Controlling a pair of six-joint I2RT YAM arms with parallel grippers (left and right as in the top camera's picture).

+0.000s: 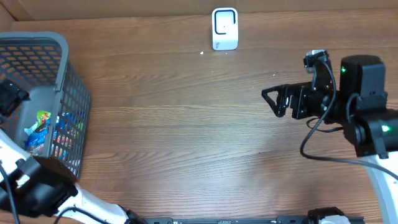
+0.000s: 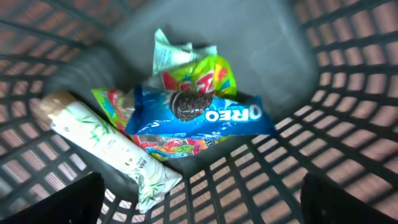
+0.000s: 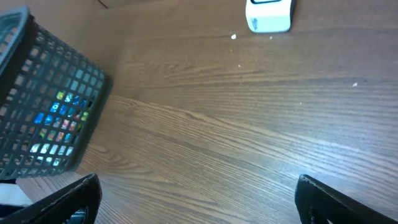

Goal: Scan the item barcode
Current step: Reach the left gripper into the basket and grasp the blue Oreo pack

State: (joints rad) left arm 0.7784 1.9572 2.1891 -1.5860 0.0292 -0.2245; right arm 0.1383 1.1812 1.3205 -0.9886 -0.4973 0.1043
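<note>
My left fingers [image 2: 56, 199] stand wide apart, holding nothing, above the Oreo pack [image 2: 205, 115]. It lies atop other snack packets [image 2: 199, 78] inside the grey basket [image 2: 348, 93] at the desk's left end. My right fingers [image 3: 62, 199] are spread and empty over the desk [image 3: 236, 137]. The white scanner [image 1: 224, 28] sits at the far edge.

The grid-patterned basket [image 1: 62, 56] is grey, the wood-grain table [image 1: 186, 124] brown, the far scanner [image 1: 224, 28] white. Inside, the Oreo packet [image 2: 205, 115] is blue with white lettering, the wrapper [image 2: 202, 78] green, yellow and red, the tube [image 2: 106, 146] white with green leaves.
</note>
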